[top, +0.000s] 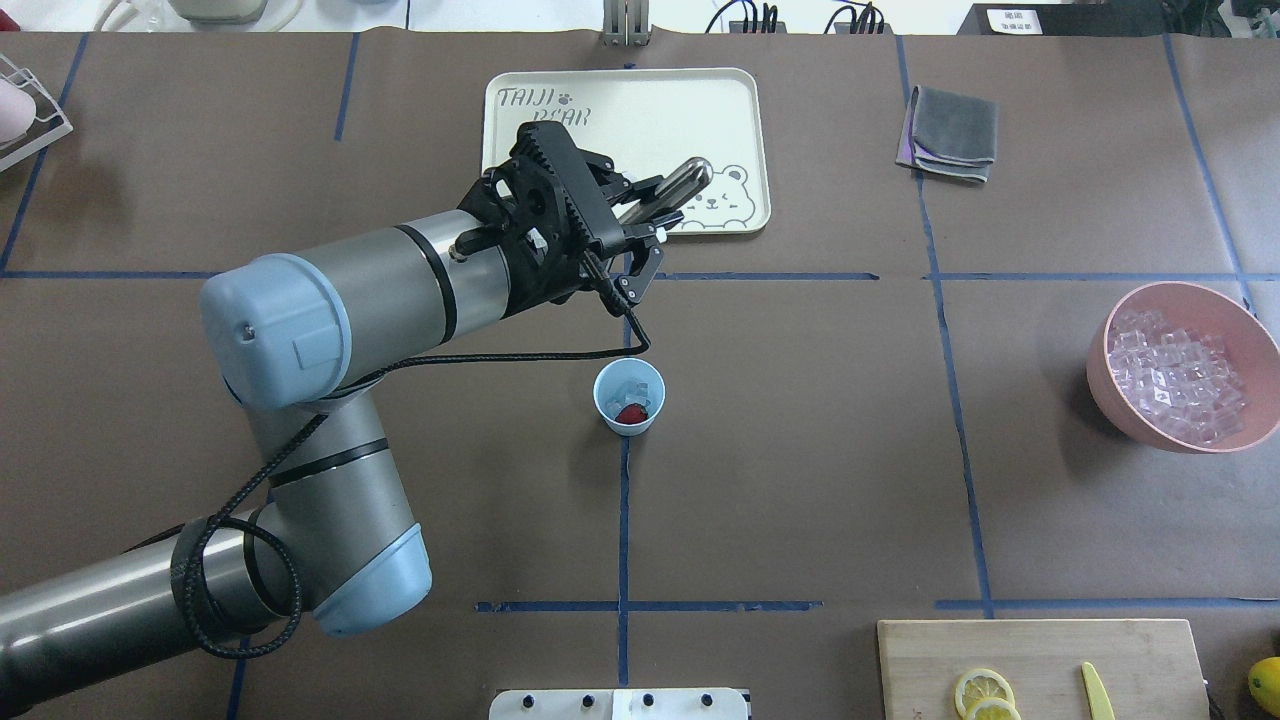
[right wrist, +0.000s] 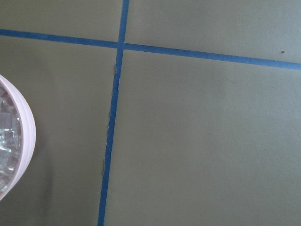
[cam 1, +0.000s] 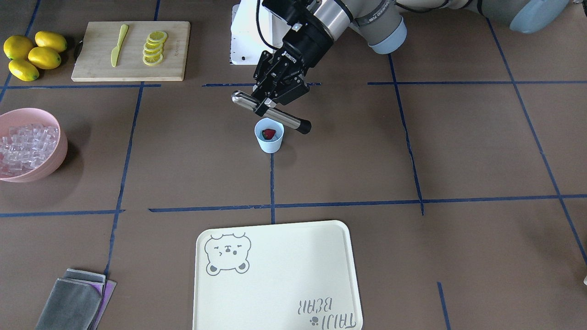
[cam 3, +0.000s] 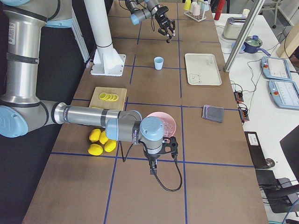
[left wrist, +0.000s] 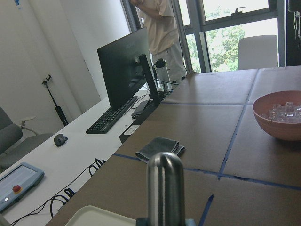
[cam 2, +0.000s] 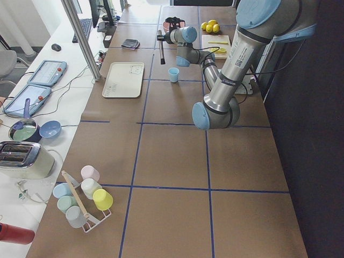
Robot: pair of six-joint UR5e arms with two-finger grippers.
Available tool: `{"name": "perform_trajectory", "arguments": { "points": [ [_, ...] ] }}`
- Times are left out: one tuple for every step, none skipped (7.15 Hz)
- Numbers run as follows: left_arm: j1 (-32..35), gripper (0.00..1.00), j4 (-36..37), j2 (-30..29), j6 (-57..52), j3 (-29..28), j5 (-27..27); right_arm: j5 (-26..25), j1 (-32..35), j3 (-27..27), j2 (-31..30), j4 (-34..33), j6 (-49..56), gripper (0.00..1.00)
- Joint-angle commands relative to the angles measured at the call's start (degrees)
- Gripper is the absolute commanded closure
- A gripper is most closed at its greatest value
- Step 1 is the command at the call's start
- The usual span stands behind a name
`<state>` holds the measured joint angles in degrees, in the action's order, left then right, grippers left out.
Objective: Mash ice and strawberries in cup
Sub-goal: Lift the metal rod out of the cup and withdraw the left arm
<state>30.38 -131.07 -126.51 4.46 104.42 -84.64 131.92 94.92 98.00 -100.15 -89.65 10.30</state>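
The pale blue cup (cam 1: 269, 140) stands near the table's middle. It holds a red strawberry (cam 1: 268, 133) and clear ice (top: 623, 384). My left gripper (cam 1: 268, 103) is shut on a steel muddler (cam 1: 286, 120) with a black end. It holds the muddler roughly level, high above and a little to the tray side of the cup, apart from it. The muddler's rounded steel end shows at the bottom of the left wrist view (left wrist: 164, 188). My right gripper (cam 3: 153, 167) hangs low over the table beside the pink bowl (cam 3: 164, 120). I cannot tell whether it is open or shut.
The pink bowl of ice cubes (top: 1180, 370) sits at the robot's right. A cream bear tray (cam 1: 275, 275) lies across the table, with a grey cloth (top: 950, 130) nearby. A cutting board (cam 1: 130, 50) holds lemon slices and a knife. Lemons (cam 1: 34, 55) lie beside it.
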Motion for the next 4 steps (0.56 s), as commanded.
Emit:
{"name": "perform_trajectory", "arguments": {
  "points": [
    [2.9, 1.00, 16.7, 0.0, -3.3, 1.9, -1.8, 0.0, 0.0, 0.1, -0.3, 0.0, 0.1, 0.01],
    [4.8, 1.00, 24.3, 0.0, -3.3, 1.9, -3.8, 0.0, 0.0, 0.1, -0.4, 0.0, 0.1, 0.01],
    [8.7, 1.00, 31.5, 1.4, -3.3, 1.9, -8.9, 0.0, 0.0, 0.3, -0.5, 0.0, 0.1, 0.01],
    [12.3, 1.00, 33.4, 3.8, -3.3, 2.0, -13.0, 0.0, 0.0, 0.3, -0.5, 0.0, 0.1, 0.01]
  ]
}}
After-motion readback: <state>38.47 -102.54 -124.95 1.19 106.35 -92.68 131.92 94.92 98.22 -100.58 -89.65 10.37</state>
